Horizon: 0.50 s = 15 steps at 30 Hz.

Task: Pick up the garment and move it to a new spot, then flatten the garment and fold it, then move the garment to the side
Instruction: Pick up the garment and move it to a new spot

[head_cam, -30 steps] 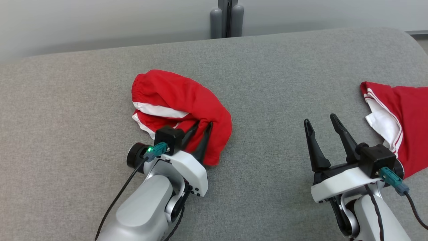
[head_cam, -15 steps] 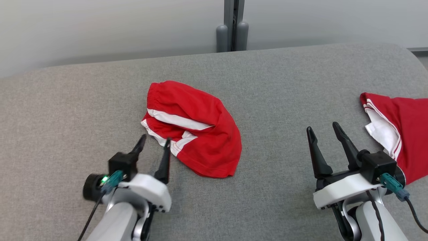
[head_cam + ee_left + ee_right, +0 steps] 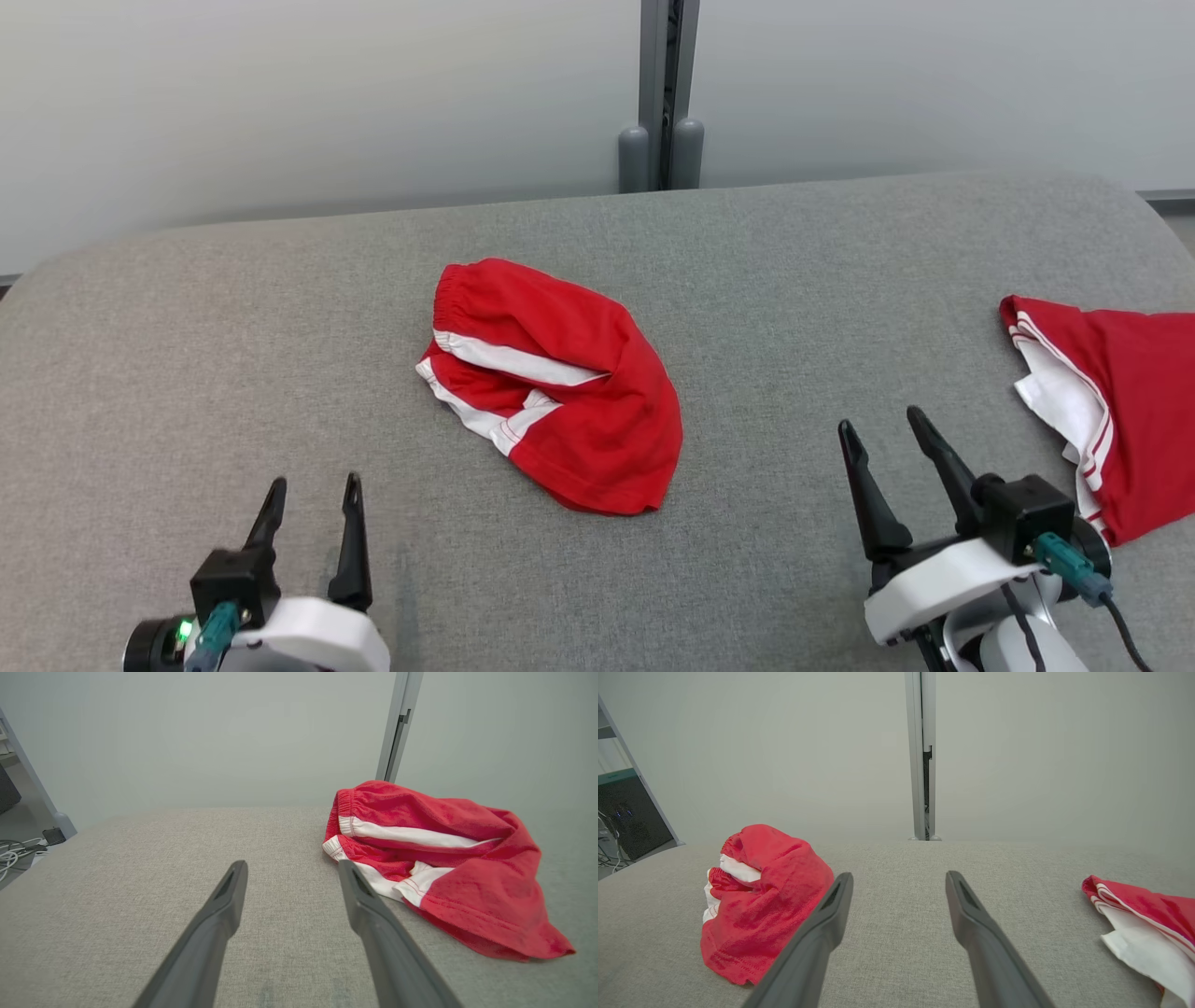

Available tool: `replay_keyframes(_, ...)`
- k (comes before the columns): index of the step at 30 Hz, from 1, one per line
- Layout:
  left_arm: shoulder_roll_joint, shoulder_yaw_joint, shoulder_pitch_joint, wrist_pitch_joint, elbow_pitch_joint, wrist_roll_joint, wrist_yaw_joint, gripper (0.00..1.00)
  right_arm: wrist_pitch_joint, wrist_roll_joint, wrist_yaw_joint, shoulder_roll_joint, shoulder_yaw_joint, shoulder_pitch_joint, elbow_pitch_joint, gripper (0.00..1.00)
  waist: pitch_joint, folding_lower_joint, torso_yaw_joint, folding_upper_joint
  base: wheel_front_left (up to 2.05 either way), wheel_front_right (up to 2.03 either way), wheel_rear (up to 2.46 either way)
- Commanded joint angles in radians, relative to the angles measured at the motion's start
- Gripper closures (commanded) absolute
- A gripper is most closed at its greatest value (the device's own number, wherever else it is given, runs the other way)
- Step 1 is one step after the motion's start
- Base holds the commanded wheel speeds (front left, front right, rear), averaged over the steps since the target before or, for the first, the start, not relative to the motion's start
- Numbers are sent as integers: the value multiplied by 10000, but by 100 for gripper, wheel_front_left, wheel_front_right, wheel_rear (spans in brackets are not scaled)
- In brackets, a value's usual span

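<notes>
Your left gripper (image 3: pixel 316 481), freed from the garment (image 3: pixel 560 411), sits back wide and empty, like the right gripper (image 3: pixel 879 419); flatten next.

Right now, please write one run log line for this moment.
left claw: open, empty | right claw: open, empty | red garment: crumpled, lying free, between both claws

no readable text, labels or numbers
</notes>
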Motion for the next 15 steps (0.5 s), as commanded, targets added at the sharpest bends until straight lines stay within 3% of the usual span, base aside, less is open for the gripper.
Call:
replay_keyframes(1,-50,265,305,-7,-74,245,-120,0,-14,28,-1,-52,-15,204,47,0,-147,0,49,0,0,0,0)
replay_keyframes(15,-597,1596,1211,-8,-139,1058,-712,0,-14,-42,-1,-53,-69,748,334,0,-522,0,193,0,0,0,0)
